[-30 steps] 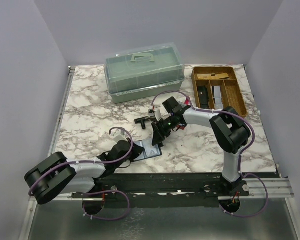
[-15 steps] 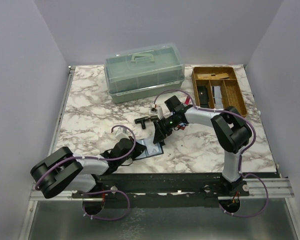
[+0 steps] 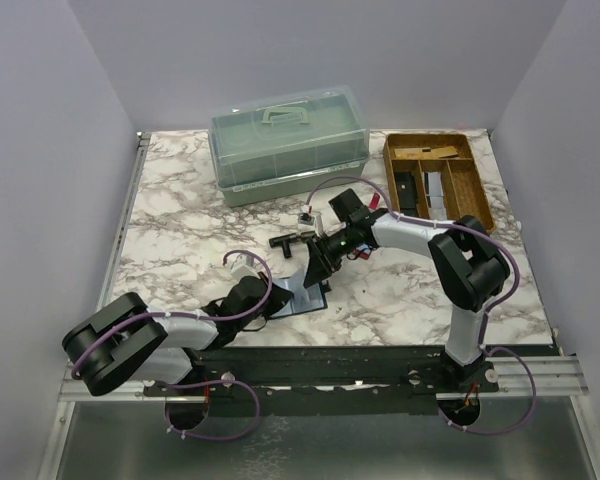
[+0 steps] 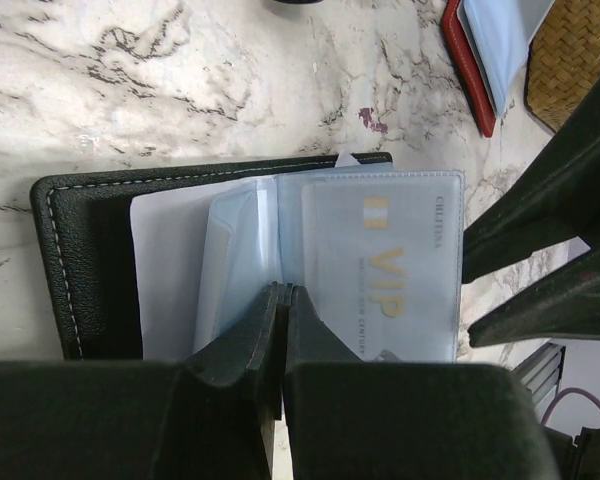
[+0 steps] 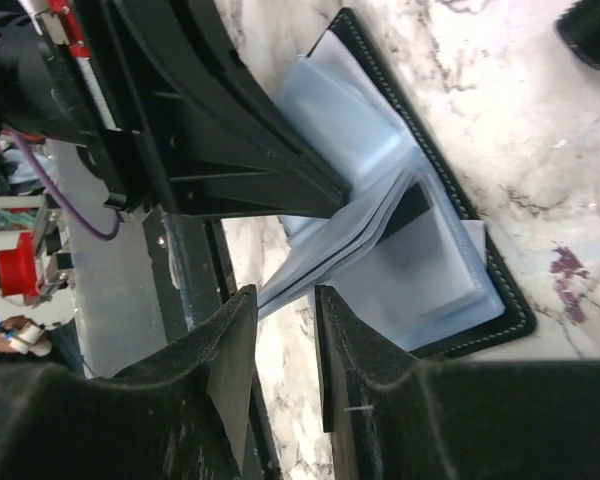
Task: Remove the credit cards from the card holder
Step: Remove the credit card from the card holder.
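The black card holder point(image 3: 302, 300) lies open on the marble near the front edge, its clear sleeves point(image 5: 350, 130) fanned upward. A pale blue credit card point(image 4: 380, 265) marked VIP sits in the top sleeve. My left gripper point(image 4: 282, 292) is shut on a sleeve near the spine and holds the stack up. My right gripper point(image 5: 285, 295) comes in from the opposite side. Its jaws stand a little apart, and the free edge of the sleeves point(image 5: 280, 290) pokes between their tips. From above, the right gripper point(image 3: 315, 272) is just above the holder's right edge.
A green lidded box point(image 3: 288, 143) stands at the back. A wicker tray point(image 3: 440, 180) with compartments is at the back right. A black T-shaped part point(image 3: 285, 241) lies behind the holder, and a red holder point(image 4: 470, 60) with a blue card lies beyond it.
My right gripper has risen slightly and its jaws have narrowed. The left arm drew in slightly, still pinching the sleeve.
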`<state>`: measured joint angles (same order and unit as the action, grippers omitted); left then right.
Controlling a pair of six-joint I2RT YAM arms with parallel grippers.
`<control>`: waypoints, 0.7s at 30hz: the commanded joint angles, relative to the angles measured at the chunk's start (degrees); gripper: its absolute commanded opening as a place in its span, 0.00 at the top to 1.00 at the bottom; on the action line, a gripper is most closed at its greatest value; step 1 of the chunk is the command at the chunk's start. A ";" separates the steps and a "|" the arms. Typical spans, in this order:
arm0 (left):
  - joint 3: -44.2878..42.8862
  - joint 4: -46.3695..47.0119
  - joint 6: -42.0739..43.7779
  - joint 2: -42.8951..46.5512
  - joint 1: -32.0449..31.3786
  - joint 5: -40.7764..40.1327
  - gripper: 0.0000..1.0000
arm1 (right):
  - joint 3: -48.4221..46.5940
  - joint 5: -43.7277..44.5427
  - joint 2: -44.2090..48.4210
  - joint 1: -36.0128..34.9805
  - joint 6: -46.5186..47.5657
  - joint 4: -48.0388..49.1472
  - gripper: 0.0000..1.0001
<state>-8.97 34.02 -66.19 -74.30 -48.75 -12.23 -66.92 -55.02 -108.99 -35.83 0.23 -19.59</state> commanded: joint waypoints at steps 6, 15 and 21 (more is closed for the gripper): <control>1.06 -3.87 0.39 3.10 0.56 1.66 0.96 | 0.22 -6.96 -2.47 -1.17 0.01 -1.36 0.65; 2.35 -3.87 -0.42 5.75 1.32 3.03 0.88 | 0.25 -11.08 -3.83 -1.34 0.23 -0.54 0.68; 2.86 -3.87 -0.49 7.90 2.20 3.89 0.83 | 0.22 -14.82 -5.60 -1.47 -0.10 0.16 0.62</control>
<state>-7.14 30.55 -66.61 -68.12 -47.31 -9.98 -66.92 -65.28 -112.33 -36.82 -0.01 -19.75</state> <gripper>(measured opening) 0.162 0.378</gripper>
